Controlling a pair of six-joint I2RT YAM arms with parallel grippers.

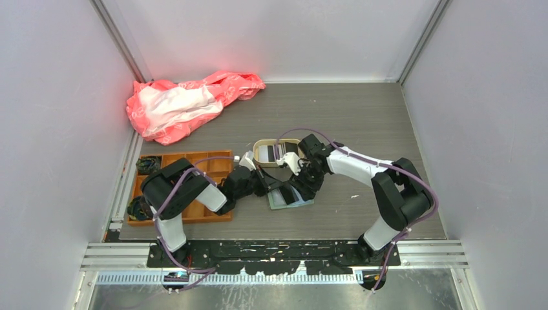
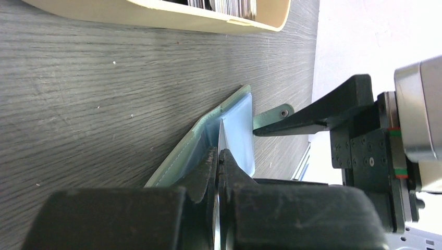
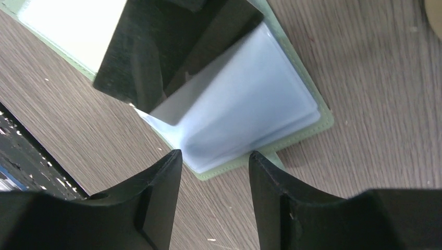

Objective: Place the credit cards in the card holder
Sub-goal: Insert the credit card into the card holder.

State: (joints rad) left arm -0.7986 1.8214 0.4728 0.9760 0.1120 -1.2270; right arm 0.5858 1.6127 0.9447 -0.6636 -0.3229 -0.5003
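The card holder point(image 1: 297, 201) lies open on the desk point(image 1: 362, 129). The left fingers point(image 2: 200, 174) pinch one clear leaf up. The right fingers point(image 3: 156, 182), apart and empty, hover over its edge, with the credit cards point(image 1: 270, 154) just behind in the beige tray point(image 1: 268, 141).

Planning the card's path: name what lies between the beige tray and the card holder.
Only bare wood-grain tabletop separates beige tray from card holder; the left wrist view shows it.

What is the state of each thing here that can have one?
card holder, open, lying flat.
left gripper, shut on a card holder pocket leaf.
right gripper, open, empty.
beige tray, holds credit cards.
pink bag, crumpled.
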